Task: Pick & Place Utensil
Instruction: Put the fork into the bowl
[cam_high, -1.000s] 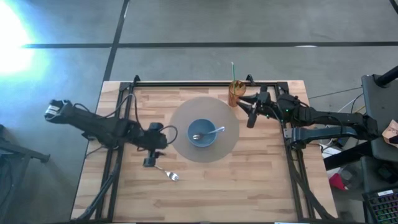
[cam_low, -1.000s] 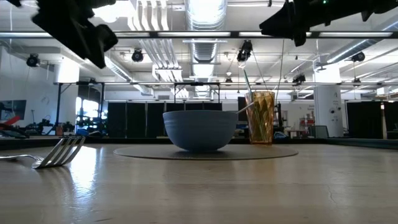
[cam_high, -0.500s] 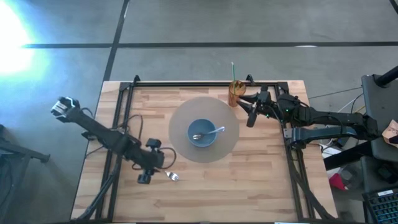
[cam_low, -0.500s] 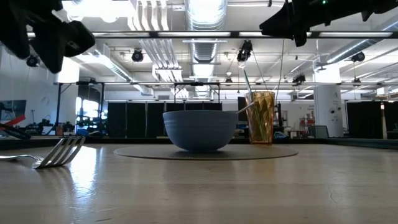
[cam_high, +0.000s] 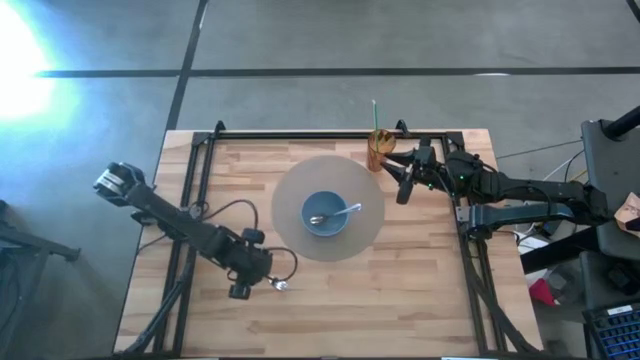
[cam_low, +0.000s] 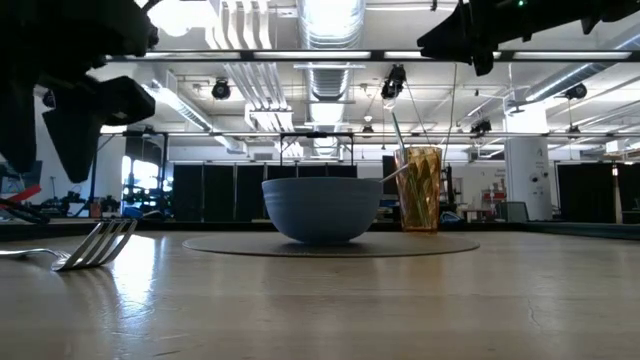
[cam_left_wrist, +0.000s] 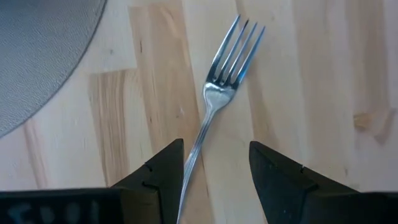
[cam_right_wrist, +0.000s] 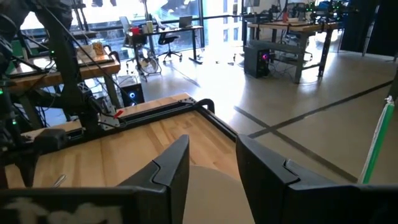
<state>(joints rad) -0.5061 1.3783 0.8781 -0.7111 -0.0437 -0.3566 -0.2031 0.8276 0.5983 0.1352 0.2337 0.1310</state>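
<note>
while left gripper straddles handle, fork tines pt away.

No text, label, brand, number or sign can be read in any of the views.
</note>
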